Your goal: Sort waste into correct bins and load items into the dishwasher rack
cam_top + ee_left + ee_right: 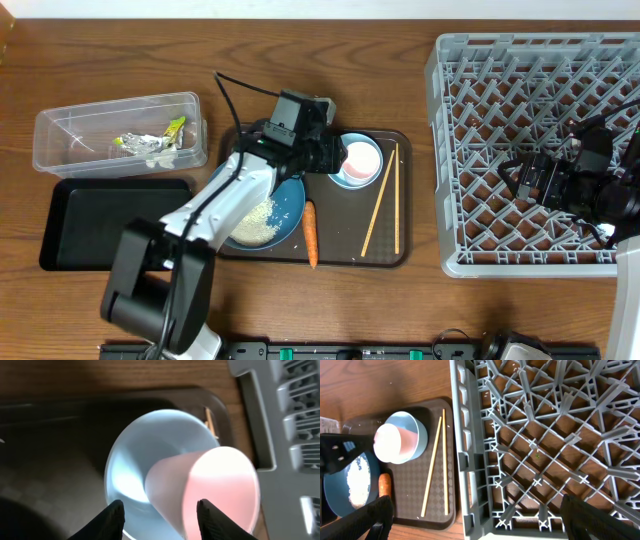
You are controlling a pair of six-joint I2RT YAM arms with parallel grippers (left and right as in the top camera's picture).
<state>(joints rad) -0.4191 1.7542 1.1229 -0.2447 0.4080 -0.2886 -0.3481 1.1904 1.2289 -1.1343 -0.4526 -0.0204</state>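
Observation:
A light-blue bowl (135, 460) stands on the brown tray (340, 250) with a pinkish-white cup (215, 490) lying tilted inside it. My left gripper (160, 512) hovers just over them, open, one finger above the bowl's rim and the other above the cup. The blue plate (292, 200) holds a heap of rice (255, 222), with the carrot (310, 235) beside it. Two chopsticks (382, 205) lie to the right of the bowl. My right gripper (485, 520) stands wide open and empty over the grey rack (470, 110).
At the left, a clear box (70, 125) holds green-yellow wrappers (160, 140) and white scraps. A flat black tray (110, 225) lies in front of it. The rack's near wall (462, 460) runs close to the brown tray's right edge.

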